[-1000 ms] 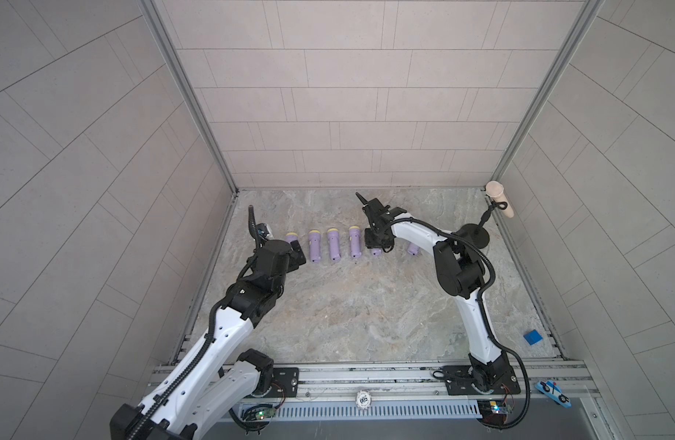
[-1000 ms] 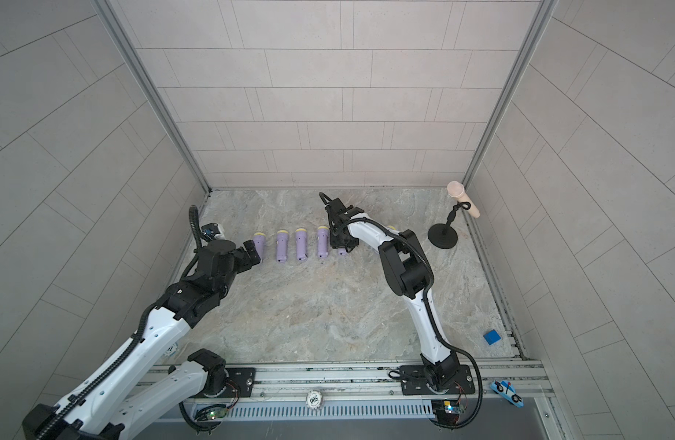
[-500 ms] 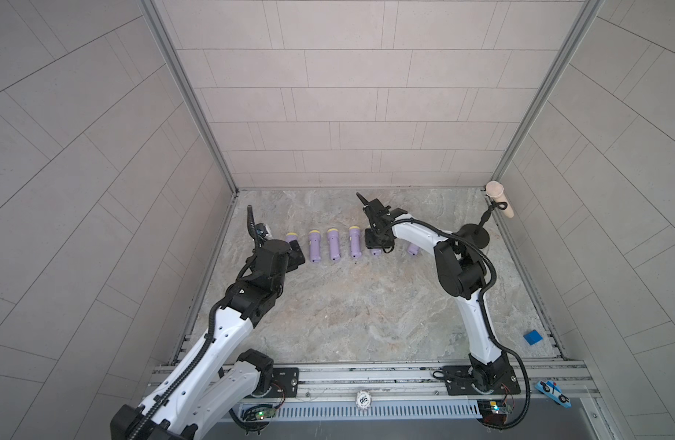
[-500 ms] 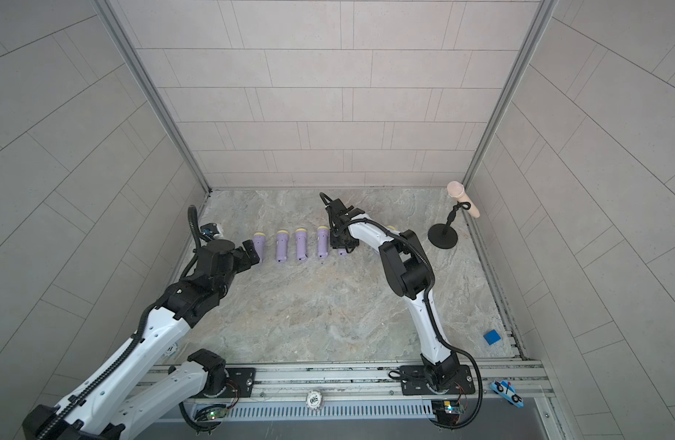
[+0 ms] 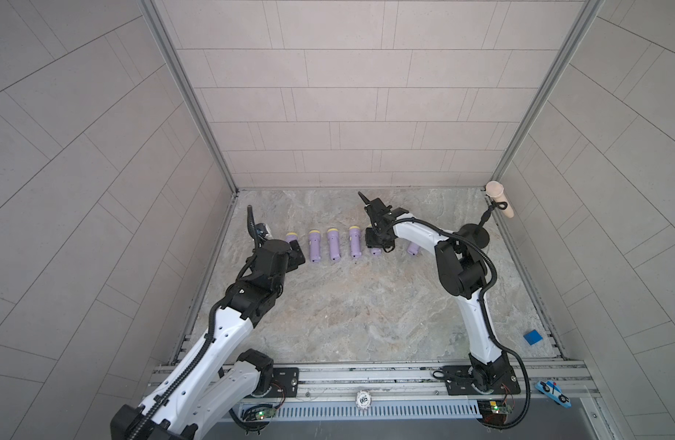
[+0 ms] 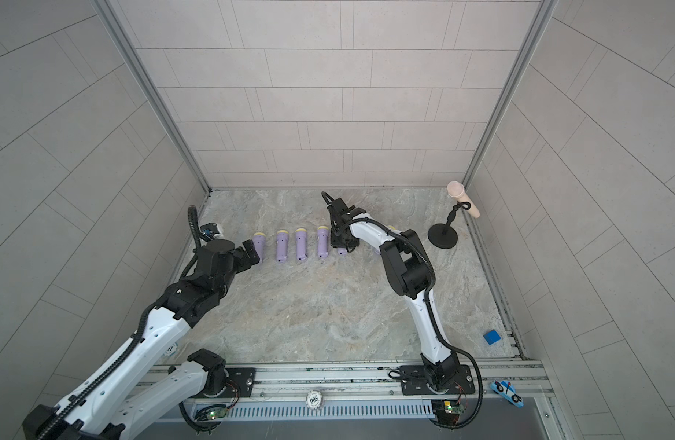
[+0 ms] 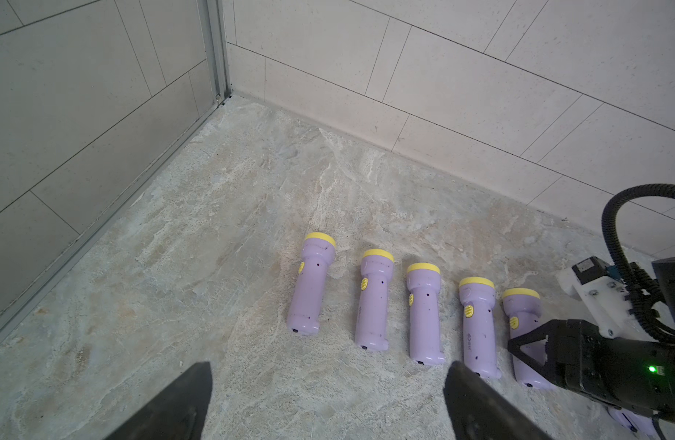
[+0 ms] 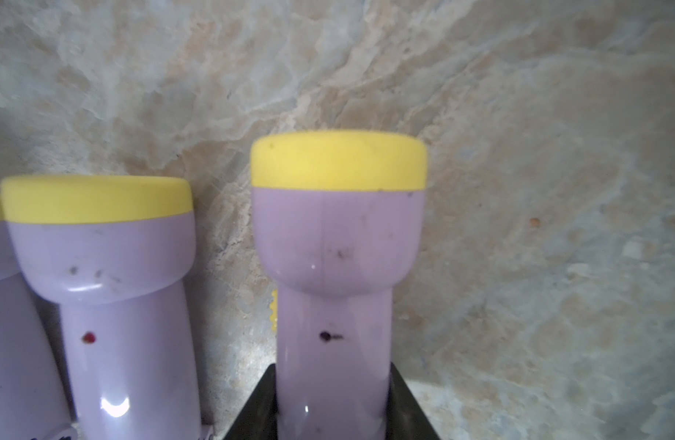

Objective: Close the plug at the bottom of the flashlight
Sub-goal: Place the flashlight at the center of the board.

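Flashlight (image 8: 330, 266) clamped at the handle in my right gripper (image 8: 332, 371).
It's fifth from my left in the row on the marble tabletop (image 8: 518, 190), yellow head toward the back wall (image 5: 347, 152); bottom plug hidden. Neighbour flashlight (image 8: 111, 285) just beside it, sixth flashlight (image 5: 414, 248) on its other side. My left gripper (image 7: 327, 367) hangs wide apart, empty, near the row's left end.

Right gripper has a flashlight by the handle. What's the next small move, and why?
Probably lift the flashlight a little off the table. The right gripper is closed on its handle, but it seems to lie flat, its bottom end hard to reach; the left gripper is open and empty, free to press the plug.
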You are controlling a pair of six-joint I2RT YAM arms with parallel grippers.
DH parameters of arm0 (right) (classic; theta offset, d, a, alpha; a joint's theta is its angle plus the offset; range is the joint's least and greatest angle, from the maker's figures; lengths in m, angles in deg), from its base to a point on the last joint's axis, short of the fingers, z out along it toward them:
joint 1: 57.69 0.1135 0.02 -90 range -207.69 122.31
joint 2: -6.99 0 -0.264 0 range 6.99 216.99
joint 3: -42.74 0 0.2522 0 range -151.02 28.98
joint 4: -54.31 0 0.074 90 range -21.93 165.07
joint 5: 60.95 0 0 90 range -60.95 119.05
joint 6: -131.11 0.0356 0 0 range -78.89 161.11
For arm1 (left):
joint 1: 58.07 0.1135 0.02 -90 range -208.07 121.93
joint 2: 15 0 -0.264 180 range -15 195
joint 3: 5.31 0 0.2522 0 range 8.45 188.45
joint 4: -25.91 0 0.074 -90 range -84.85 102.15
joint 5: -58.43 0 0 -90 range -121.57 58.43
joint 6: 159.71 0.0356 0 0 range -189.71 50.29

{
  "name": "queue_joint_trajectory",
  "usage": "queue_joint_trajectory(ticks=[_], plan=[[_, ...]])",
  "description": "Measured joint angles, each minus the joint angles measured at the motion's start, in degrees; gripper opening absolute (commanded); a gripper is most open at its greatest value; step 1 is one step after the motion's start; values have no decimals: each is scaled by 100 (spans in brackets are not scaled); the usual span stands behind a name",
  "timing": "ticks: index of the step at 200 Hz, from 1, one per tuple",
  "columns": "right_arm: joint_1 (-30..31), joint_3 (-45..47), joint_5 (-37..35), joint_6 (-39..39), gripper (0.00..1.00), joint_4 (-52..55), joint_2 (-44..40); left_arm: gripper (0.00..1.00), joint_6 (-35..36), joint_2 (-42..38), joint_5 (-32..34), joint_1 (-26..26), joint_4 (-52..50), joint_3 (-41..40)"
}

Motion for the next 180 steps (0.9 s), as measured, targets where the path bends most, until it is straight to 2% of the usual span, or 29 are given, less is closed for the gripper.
queue_joint_trajectory(ticks=[122,155,180], plan=[[0,437,22,72,7,-186,-258,100,0,0,-50,63,0,0],[0,437,42,72,13,-186,-258,100,0,0,-70,63,0,0],[0,437,48,76,21,-186,-258,100,0,0,-83,63,0,0]])
